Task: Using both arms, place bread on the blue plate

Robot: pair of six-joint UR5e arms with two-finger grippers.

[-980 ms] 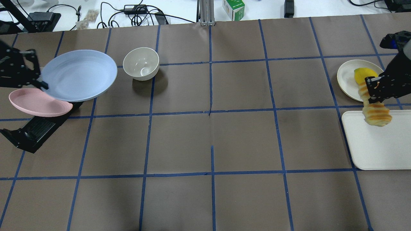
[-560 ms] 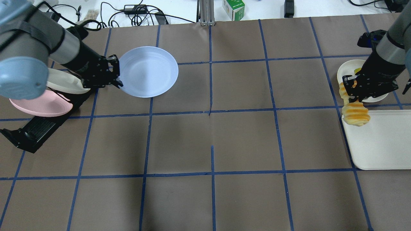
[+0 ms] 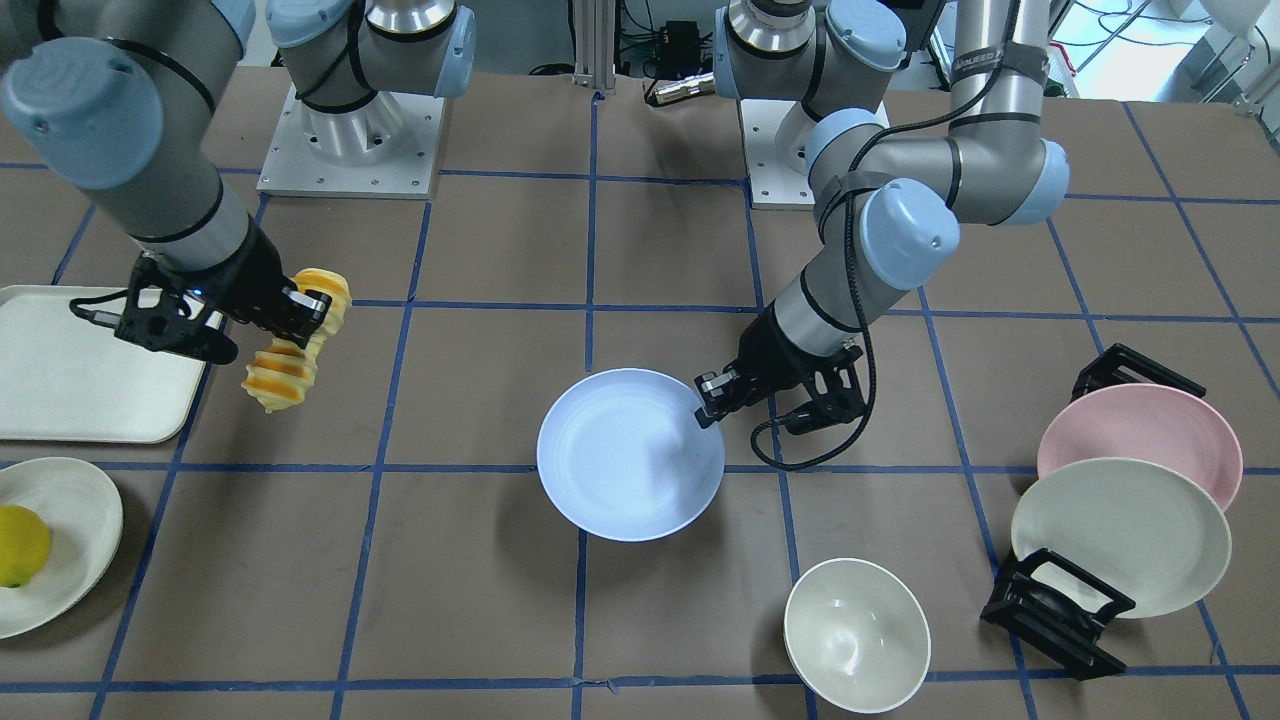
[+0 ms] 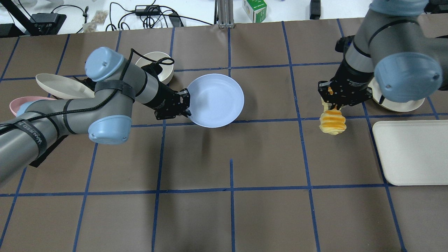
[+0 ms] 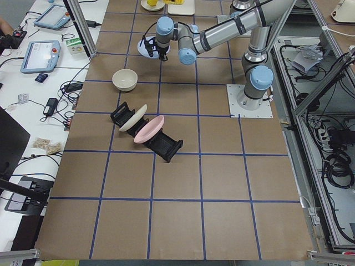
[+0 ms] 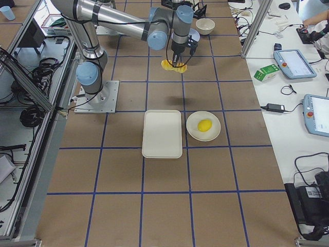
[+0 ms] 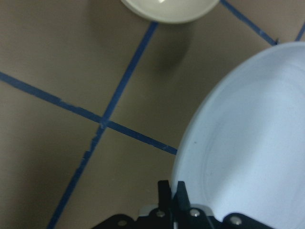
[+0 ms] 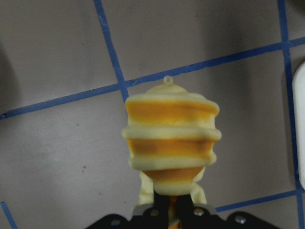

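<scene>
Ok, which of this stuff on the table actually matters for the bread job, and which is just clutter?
In the job:
bread, held in the right gripper
blue plate, held at its rim by the left gripper

Lying about:
bowl
pink plate
cream plate
black rack
tray
lemon on small plate

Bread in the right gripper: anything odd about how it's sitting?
Slightly. The right gripper clamps the bread partway along, so it hangs tilted, one end drooping toward the table. Nothing looks spilled or broken; the blue plate, held by its rim in the left gripper, looks fine.
</scene>
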